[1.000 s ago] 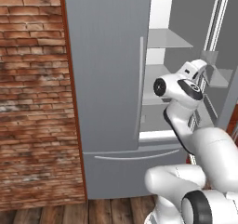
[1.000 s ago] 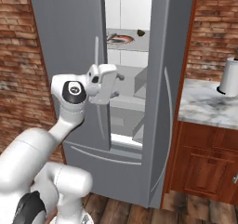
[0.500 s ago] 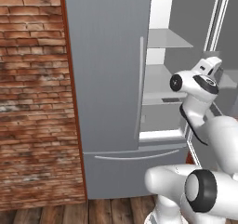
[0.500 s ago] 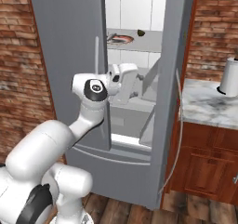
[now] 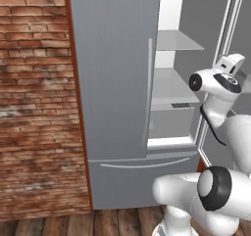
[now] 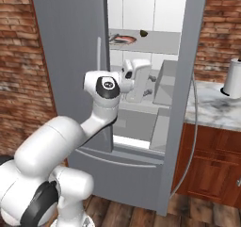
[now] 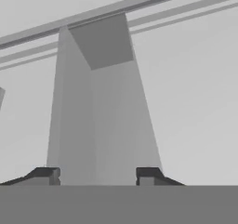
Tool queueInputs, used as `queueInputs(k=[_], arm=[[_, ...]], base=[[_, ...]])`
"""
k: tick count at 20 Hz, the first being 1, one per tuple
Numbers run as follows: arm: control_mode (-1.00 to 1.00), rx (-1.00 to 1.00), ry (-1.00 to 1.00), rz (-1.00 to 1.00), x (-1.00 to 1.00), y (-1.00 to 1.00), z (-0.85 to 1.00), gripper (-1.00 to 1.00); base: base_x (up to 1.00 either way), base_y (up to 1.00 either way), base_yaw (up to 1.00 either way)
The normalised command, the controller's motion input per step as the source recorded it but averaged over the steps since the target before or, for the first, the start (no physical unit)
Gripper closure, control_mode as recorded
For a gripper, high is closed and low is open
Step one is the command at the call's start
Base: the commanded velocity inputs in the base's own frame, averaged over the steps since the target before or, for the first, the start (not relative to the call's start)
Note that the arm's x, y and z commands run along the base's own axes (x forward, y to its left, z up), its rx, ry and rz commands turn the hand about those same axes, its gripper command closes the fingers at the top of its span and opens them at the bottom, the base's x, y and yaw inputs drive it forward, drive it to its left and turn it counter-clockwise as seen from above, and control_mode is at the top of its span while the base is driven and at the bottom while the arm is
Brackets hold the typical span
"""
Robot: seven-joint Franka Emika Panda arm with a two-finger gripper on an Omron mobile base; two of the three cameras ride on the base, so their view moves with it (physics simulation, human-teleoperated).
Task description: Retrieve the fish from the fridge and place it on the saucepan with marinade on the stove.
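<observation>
Your gripper in front of the fridge, jaws partway apart with nothing gripped, fish on the shelf above your hand.

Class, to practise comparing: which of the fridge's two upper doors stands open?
The tall grey metal door on the countertop side, swung outward; the other grey door is shut.

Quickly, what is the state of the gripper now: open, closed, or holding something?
Gripper: open, its fingertips stand apart with nothing between them, holding nothing; it is in front of the fridge.
</observation>
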Motion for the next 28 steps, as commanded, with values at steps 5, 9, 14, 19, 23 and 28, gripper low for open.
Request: queueInputs(k=[5,9,14,19,23,28], arm=[[-1.0,0.0,-0.02,0.0,-0.19,-0.28,-0.04,-1.0],[-1.0,0.0,-0.09,0.0,-0.43,0.19,0.03,-1.0],[-1.0,0.0,-0.15,0.01,-0.57,0.56,0.16,-1.0],[-1.0,0.01,-0.09,0.04,-0.62,0.73,0.12,-1.0],[-1.0,0.15,-0.08,0.02,-0.73,0.67,0.0,-1.0],[-1.0,0.46,-0.15,0.08,-0.67,0.35,-0.05,-1.0]], base=[[0.0,0.0,0.0],[0.0,0.0,0.0],[0.0,0.0,0.0],[0.0,0.0,0.0],[0.0,0.0,0.0],[0.0,0.0,0.0]])
